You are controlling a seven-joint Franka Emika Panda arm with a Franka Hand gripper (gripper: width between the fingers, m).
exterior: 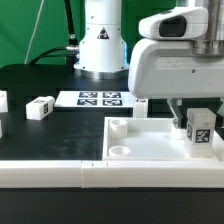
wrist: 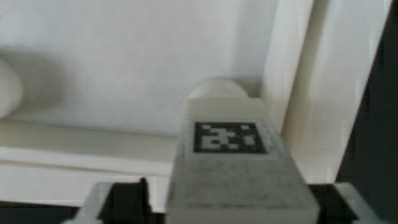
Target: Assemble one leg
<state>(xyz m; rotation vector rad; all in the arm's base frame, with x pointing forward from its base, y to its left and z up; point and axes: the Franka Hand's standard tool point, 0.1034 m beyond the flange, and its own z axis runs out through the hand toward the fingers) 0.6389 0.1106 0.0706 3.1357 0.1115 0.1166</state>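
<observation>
My gripper (exterior: 197, 122) is closing around a leg (exterior: 201, 131), a small white post with a black-and-white tag, which is upright at the near right corner of the large white tray-like panel (exterior: 150, 140). In the wrist view the leg (wrist: 228, 150) fills the space between my two dark fingers (wrist: 128, 203), its far end at the panel's corner by the raised rim (wrist: 302, 70). Whether the leg's lower end touches the panel is hidden. Another leg (exterior: 41, 107) lies loose on the black table at the exterior view's left.
The marker board (exterior: 100, 99) lies on the table in front of the robot base (exterior: 103, 45). A further white part (exterior: 3, 101) shows at the left edge. A white rail (exterior: 60, 172) runs along the front. The panel has a round hole (exterior: 119, 149).
</observation>
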